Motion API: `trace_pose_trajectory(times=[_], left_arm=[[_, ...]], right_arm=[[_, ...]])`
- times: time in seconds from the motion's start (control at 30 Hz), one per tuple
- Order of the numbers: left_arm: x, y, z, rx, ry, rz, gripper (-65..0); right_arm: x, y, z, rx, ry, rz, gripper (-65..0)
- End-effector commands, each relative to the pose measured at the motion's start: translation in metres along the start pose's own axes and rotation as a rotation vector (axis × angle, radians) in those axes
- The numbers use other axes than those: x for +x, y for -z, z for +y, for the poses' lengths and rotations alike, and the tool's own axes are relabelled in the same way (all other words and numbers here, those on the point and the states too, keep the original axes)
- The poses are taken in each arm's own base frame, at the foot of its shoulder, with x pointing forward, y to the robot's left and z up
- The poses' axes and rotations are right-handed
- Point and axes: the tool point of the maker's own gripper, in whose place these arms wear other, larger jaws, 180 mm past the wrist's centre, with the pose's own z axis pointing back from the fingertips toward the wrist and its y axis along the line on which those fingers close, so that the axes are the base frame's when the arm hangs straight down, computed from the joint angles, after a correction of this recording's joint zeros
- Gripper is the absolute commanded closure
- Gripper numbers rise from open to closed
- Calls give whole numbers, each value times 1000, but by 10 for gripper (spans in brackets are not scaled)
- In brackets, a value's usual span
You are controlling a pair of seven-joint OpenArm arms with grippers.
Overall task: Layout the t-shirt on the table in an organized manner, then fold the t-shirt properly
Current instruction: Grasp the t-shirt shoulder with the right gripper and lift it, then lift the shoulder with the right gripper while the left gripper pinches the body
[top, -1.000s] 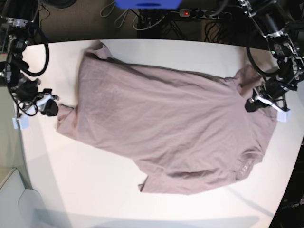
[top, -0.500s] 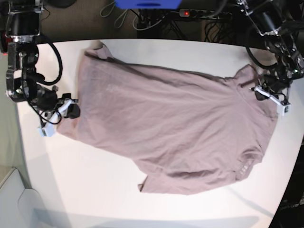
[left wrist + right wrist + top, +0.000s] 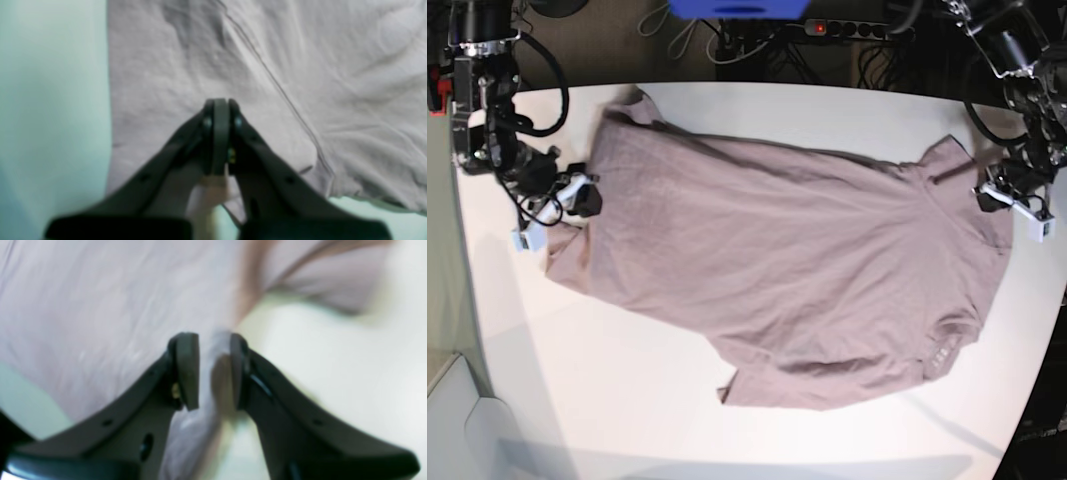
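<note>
The right gripper (image 3: 587,197) is now sitting further in over the t-shirt (image 3: 777,270) than a second ago, when it was out past the hem corner; the corner has stayed where it was. Its jaws are part open over the mauve cloth, which in the right wrist view is showing between the pads (image 3: 187,370). The left gripper (image 3: 987,195) has moved slightly down and outward along the sleeve, and that sleeve is now lying flatter beneath it. Its jaws are pressed together with nothing visible between the tips. The shirt is lying spread diagonally on the table (image 3: 627,400), collar end on the left gripper's side. The right wrist view is blurring badly, so the cloth's edges there are hard to make out. The left fingertips are hiding the fabric directly under them.
</note>
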Motion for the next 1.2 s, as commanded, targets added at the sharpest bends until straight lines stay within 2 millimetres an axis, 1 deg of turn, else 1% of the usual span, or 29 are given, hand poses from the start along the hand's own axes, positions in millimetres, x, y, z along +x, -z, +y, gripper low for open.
trace_pose_trajectory(times=[0.0,0.1,0.17,0.3,0.53,0.57,0.6,0.7,0.77,0.9,0.97,1.03,1.07,1.13,1.17], left_arm=[[23,-5,1,0,20,-59,-4],[29,-4,-1,-5,22,-70,-4],[31,-3,-3,-8,21,-76,-4],[31,-3,-3,-10,20,-76,-4],[31,-3,-3,-10,20,-76,-4],[31,-2,-4,-11,19,-76,-4],[31,-2,-4,-11,19,-76,-4],[31,-2,-4,-11,19,-76,-4],[31,-2,-4,-11,19,-76,-4],[32,-2,-5,-13,17,-79,-4],[32,-2,-5,-13,17,-79,-4],[33,-2,-5,-15,16,-81,-4],[33,-2,-5,-15,16,-82,-4],[39,-2,-7,-17,19,-93,-4],[39,-2,-7,-18,18,-93,-4]], right_arm=[[17,-4,-7,-20,9,-47,-179],[10,-1,-18,-47,49,-29,-200],[5,1,-19,-47,60,-18,-203],[1,3,-15,-38,71,-12,-203],[0,5,-10,-27,74,-12,-203],[-1,6,-9,-23,71,-9,-203],[-4,8,-3,-6,57,1,-203],[-17,17,26,88,-22,46,-200],[-30,23,47,153,-70,83,-200],[-56,27,97,321,-203,150,-199],[-67,23,129,420,-291,168,-199],[-78,13,164,531,-398,182,-199],[-81,6,177,580,-453,182,-199],[-83,-7,197,643,-527,171,-199],[-80,-12,202,656,-551,158,-199]])
